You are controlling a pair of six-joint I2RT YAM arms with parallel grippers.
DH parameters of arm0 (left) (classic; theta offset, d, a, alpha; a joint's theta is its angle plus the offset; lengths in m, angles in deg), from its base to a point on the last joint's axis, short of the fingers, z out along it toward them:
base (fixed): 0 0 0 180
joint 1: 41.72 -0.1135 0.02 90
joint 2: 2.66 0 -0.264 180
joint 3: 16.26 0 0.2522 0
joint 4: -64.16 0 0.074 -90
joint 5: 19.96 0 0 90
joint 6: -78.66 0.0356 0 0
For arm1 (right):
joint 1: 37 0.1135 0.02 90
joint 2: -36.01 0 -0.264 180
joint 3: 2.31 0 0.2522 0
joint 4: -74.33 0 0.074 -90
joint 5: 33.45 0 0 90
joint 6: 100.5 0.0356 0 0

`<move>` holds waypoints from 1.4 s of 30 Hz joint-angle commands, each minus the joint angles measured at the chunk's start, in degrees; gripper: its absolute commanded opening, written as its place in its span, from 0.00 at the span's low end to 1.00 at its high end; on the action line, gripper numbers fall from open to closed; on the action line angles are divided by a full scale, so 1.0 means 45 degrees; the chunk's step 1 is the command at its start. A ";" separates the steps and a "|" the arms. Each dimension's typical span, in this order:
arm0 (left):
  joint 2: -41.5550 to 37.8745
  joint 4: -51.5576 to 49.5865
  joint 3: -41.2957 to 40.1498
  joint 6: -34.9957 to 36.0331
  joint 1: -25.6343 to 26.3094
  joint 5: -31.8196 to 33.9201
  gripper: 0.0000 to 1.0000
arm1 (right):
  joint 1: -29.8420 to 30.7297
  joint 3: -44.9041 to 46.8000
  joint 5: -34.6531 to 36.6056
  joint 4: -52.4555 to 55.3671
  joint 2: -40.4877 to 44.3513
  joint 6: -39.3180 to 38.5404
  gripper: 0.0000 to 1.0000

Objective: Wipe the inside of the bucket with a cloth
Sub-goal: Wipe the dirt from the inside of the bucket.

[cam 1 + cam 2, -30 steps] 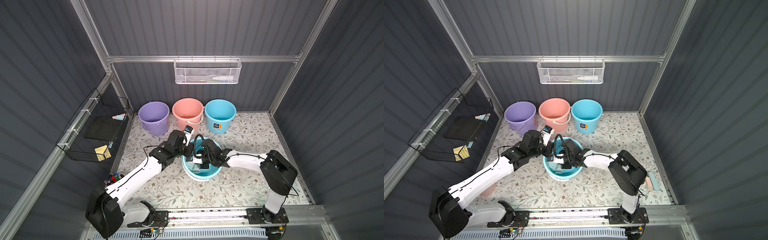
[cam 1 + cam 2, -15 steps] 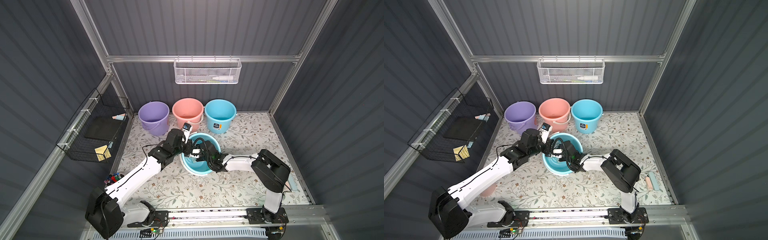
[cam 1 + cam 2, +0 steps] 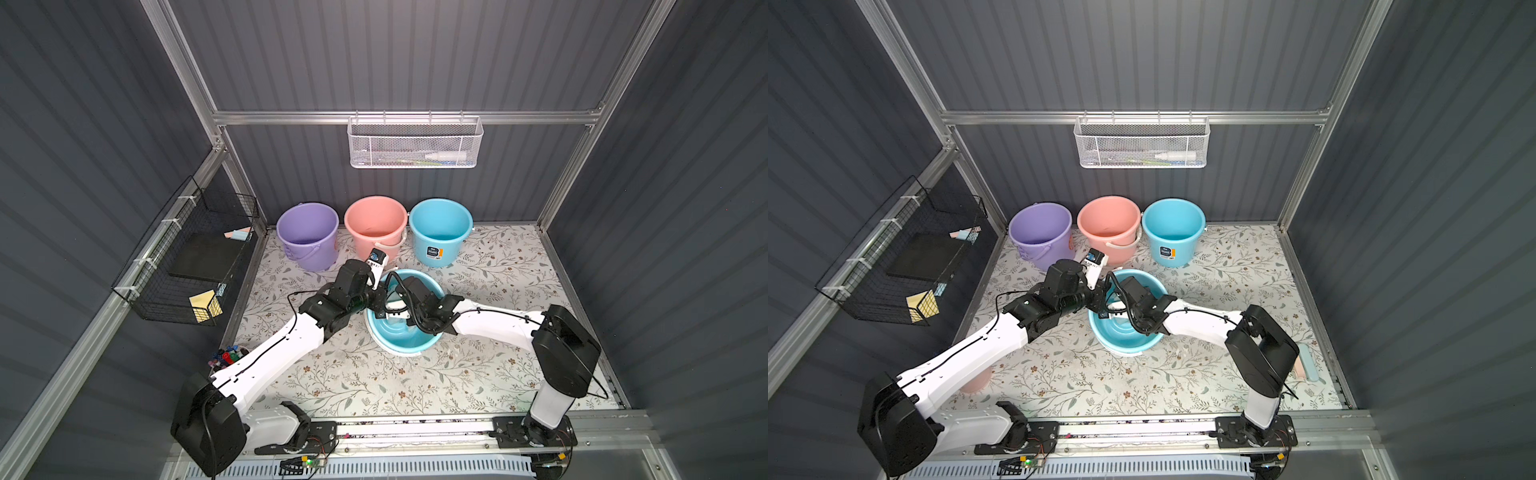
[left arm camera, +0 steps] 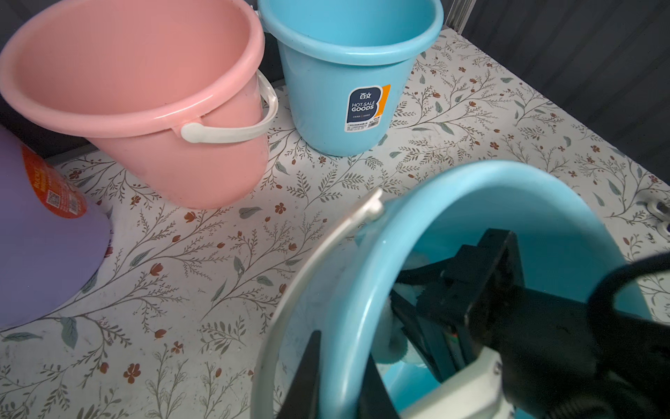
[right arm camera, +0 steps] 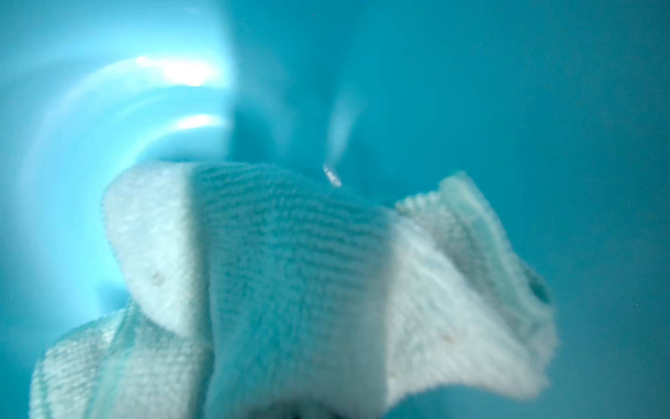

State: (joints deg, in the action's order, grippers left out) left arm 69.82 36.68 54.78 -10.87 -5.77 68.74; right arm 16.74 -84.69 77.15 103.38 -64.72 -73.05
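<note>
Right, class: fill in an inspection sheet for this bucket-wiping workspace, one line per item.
Surface: floral mat.
Job's things: tilted blue bucket on the mat; cloth inside it.
Clutter: purple bucket, pink bucket and upright blue bucket along the back; markers beside the left arm.
Grippers: left gripper shut on the tilted blue bucket's rim; right gripper inside it, shut on the cloth.
Cables: black cable loops over the bucket mouth.
Surroundings: dark ribbed walls; white mesh basket on the back wall; black wire basket on the side wall.
</note>
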 commanded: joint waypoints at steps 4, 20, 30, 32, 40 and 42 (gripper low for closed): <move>0.0037 0.0157 0.0087 -0.0198 0.0118 -0.0395 0.00 | 0.0049 -0.1162 -0.1798 0.6519 0.0072 0.1441 0.00; 0.0180 0.0409 0.0063 -0.0236 0.0158 -0.0677 0.00 | -0.1023 -0.1215 -1.1189 0.4195 0.0012 0.2205 0.00; 0.0144 0.0455 0.0039 -0.0280 0.0199 -0.0848 0.00 | -0.0733 0.0746 -1.0234 -0.3656 -0.0027 0.3093 0.00; 0.0148 0.0450 0.0034 -0.0281 0.0214 -0.0887 0.00 | -0.0609 0.1143 -0.9244 -0.5021 -0.0085 0.2892 0.00; 0.0083 0.0373 0.0039 -0.0277 0.0235 -0.0922 0.00 | -0.0262 0.1906 -0.4427 -0.8935 -0.0580 0.1785 0.00; 0.0054 0.0372 0.0040 -0.0299 0.0235 -0.0922 0.00 | -0.0223 0.1873 -0.3344 -0.9319 -0.0660 0.1591 0.00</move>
State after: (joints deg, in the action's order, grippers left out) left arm 70.41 36.42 54.78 -10.61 -6.58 69.20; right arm 14.07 -75.29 52.14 74.84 -66.49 -64.96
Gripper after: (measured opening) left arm 0.155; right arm 0.081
